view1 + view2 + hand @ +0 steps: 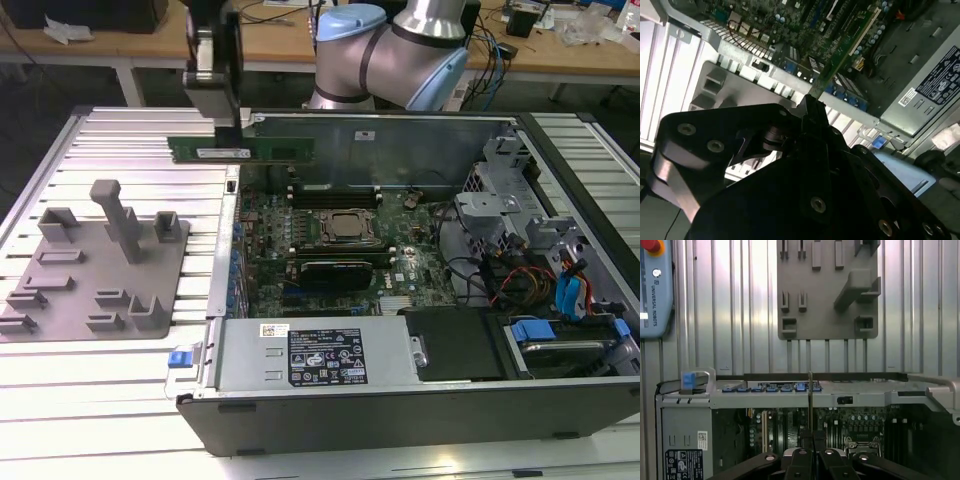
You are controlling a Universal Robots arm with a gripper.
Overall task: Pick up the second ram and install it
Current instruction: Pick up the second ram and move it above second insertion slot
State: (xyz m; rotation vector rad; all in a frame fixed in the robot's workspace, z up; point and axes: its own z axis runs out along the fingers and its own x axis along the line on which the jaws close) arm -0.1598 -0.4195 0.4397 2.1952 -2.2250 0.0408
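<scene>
Long, flat green circuit-board ram [262, 150] held aloft.
The black gripper [238, 128] pinched it level above the open grey metal computer case's [450, 410] side wall.

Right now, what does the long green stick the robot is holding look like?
The second ram is a long, thin, flat green circuit board with a white label. The gripper pinches its top edge, holding it level in the air, on edge, over the side of the open computer case on the exterior view's left. Nothing else touches it.
</scene>
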